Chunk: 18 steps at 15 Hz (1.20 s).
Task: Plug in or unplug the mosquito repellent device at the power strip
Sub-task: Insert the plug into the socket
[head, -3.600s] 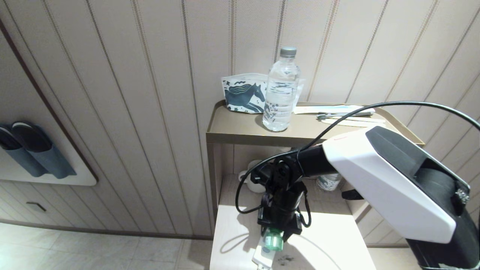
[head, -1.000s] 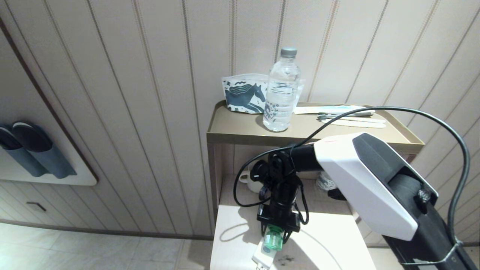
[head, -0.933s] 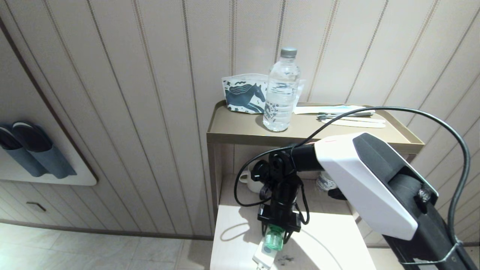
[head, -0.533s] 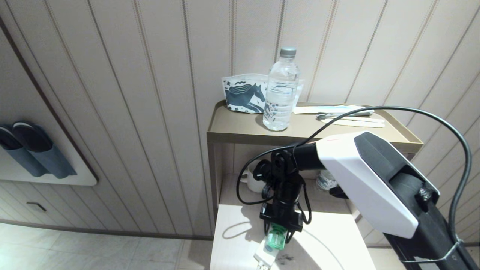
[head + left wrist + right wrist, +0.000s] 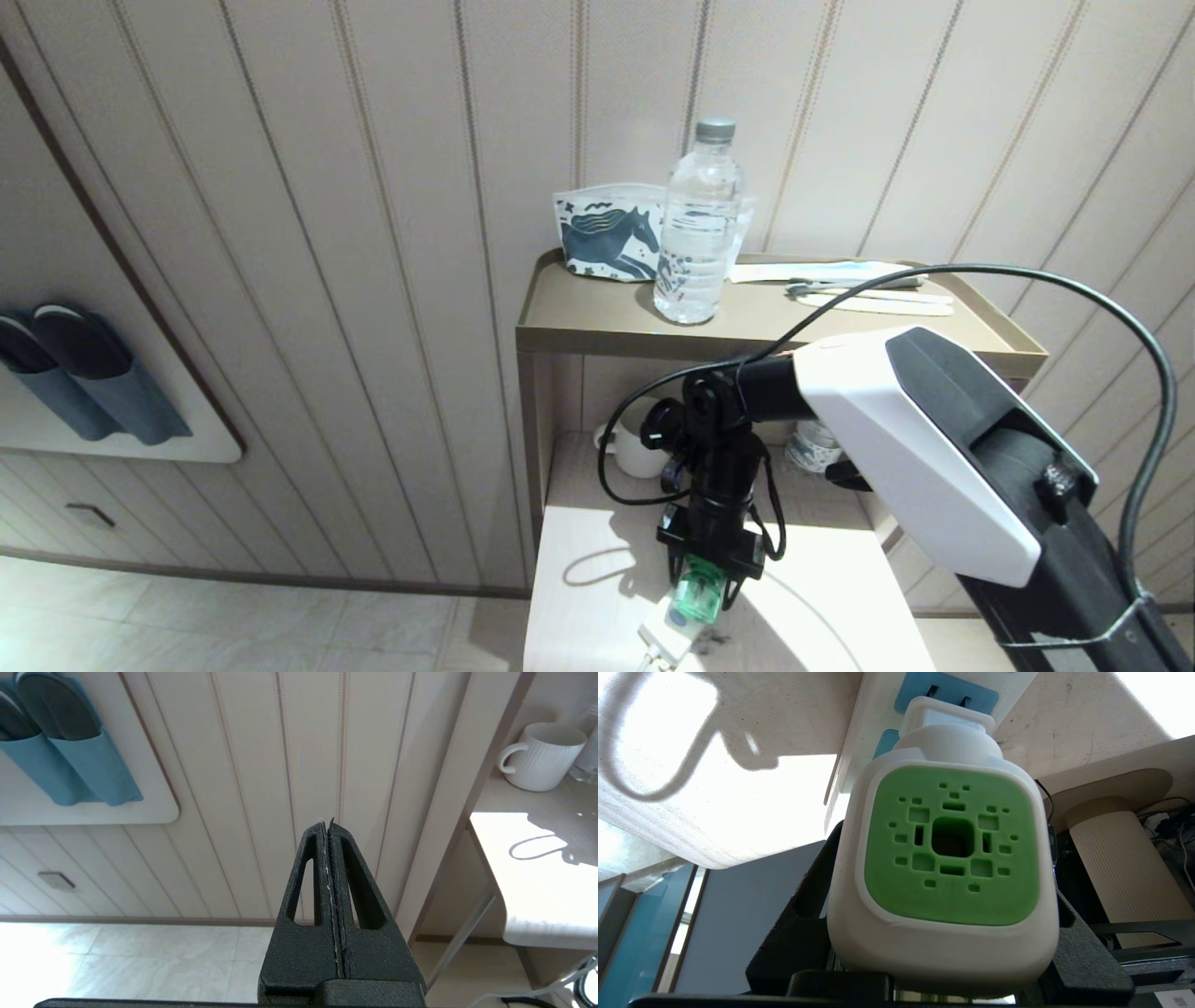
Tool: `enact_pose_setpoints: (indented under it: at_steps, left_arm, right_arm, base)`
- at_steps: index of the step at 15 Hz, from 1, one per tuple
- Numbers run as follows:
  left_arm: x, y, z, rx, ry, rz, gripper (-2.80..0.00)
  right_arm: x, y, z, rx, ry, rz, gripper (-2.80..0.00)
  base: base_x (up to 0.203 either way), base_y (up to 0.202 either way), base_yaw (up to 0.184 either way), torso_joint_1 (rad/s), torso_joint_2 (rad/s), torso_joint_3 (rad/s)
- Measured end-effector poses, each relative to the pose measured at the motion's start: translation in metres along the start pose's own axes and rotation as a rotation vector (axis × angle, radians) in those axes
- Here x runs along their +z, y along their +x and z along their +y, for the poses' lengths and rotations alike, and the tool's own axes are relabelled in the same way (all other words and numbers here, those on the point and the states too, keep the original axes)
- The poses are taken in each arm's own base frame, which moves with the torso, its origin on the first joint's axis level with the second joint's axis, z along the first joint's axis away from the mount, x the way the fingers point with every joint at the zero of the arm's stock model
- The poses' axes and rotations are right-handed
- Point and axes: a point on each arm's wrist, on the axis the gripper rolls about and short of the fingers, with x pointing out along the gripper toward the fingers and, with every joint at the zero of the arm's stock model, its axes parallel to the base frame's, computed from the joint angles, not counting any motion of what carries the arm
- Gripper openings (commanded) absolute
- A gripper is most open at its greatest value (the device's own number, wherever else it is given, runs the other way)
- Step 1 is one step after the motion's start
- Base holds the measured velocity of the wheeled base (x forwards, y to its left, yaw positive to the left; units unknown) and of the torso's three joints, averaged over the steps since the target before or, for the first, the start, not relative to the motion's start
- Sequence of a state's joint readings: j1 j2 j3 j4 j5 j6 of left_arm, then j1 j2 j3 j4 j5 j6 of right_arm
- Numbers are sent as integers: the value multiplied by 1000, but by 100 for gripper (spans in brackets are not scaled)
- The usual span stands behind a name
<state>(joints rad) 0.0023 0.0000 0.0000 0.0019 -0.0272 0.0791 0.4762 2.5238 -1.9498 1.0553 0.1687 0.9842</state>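
My right gripper (image 5: 711,560) points down over the pale table (image 5: 579,607), shut on the mosquito repellent device (image 5: 696,597). In the right wrist view the device's white shell and green vented face (image 5: 952,844) fill the space between the black fingers (image 5: 803,924). Its plug end sits at a pale blue socket face of the white power strip (image 5: 873,737); I cannot tell how deep the prongs are. The strip's end (image 5: 665,639) shows just below the device. My left gripper (image 5: 328,826) is shut and empty, parked beside the table, facing the panelled wall.
A white mug (image 5: 638,454) and a second bottle (image 5: 810,446) stand under the upper shelf (image 5: 579,329). On that shelf are a clear water bottle (image 5: 697,233), a horse-print pouch (image 5: 607,235) and slim utensils (image 5: 864,289). Slippers (image 5: 84,373) hang on the left wall.
My right gripper with the device has drifted a little to the right and its wrist has turned slightly. The strip's end has shifted the same way. The left arm has not moved.
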Motion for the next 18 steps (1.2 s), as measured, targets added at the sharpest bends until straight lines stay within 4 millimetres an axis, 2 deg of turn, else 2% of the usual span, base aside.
enact_pose_setpoints:
  at_steps: [18]
  left_arm:
    - [0, 0, 0, -1, 0, 0, -280]
  right_arm:
    - [4, -2, -6, 20, 10, 39, -280]
  base:
    - [0, 0, 0, 0, 0, 0]
